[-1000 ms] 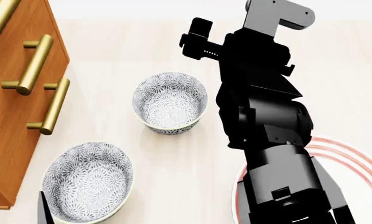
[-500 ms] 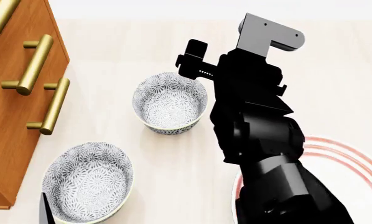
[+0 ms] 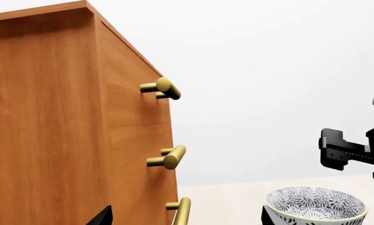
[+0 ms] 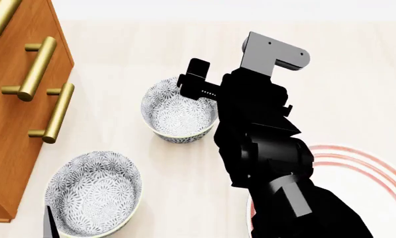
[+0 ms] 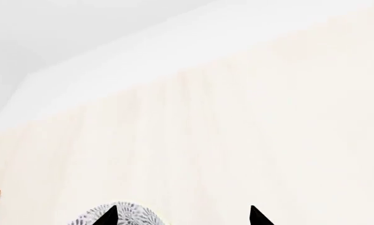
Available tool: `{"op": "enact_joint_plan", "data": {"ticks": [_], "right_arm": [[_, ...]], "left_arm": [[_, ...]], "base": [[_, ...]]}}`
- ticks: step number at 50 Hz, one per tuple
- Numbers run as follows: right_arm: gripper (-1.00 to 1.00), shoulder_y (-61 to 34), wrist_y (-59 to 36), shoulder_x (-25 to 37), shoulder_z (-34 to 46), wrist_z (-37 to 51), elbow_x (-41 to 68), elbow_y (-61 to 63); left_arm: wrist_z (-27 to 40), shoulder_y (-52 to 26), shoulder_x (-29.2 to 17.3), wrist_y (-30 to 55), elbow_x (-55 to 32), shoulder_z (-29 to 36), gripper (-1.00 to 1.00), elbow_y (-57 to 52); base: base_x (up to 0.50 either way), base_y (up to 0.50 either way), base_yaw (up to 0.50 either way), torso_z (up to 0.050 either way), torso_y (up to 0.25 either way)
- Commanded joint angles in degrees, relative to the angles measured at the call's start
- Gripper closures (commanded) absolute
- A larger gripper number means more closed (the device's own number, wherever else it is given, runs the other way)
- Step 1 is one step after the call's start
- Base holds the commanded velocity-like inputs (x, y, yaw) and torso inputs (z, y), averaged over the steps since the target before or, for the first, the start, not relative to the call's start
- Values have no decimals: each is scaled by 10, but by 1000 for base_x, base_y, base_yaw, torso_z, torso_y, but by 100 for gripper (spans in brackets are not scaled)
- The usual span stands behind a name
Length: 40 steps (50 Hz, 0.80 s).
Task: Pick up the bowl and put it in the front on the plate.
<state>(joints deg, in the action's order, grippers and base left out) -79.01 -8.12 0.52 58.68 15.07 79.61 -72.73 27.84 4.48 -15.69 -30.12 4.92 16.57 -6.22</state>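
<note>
two black fingers [image 5: 107, 216] apart at frame edge; patterned bowl [image 5: 127, 213] rim between; pale countertop [image 5: 237, 131].

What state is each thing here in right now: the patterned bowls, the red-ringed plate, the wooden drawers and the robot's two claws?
Far grey-blue floral white bowl: upright, empty, on the table, right arm above its rim.
Near floral bowl: upright, empty, untouched.
Flat white plate with red rings: flat on the table, partly hidden by the arm.
Wooden cabinet with brass handles: drawers shut.
Right gripper: open, holding nothing.
Left gripper: open, holding nothing.
</note>
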Motion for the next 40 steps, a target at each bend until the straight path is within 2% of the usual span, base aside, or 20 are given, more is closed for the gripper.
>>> {"op": "enact_joint_plan", "data": {"ticks": [1,22,40], "right_arm": [[-100,7,11,-5,56,-1,62,8],[-100,14,27,-5,129,-1,149,10],[-100,25,33,1,152,6,171,32]], "left_arm": [[0,-3,4,3,4,-7,-100,0],[3,-3,0,4,3,-1,-100,0],[6,-3,-4,5,2,4,-100,0]], "base": [[0,0,0,0,0],[0,0,0,0,0],[0,0,0,0,0]]}}
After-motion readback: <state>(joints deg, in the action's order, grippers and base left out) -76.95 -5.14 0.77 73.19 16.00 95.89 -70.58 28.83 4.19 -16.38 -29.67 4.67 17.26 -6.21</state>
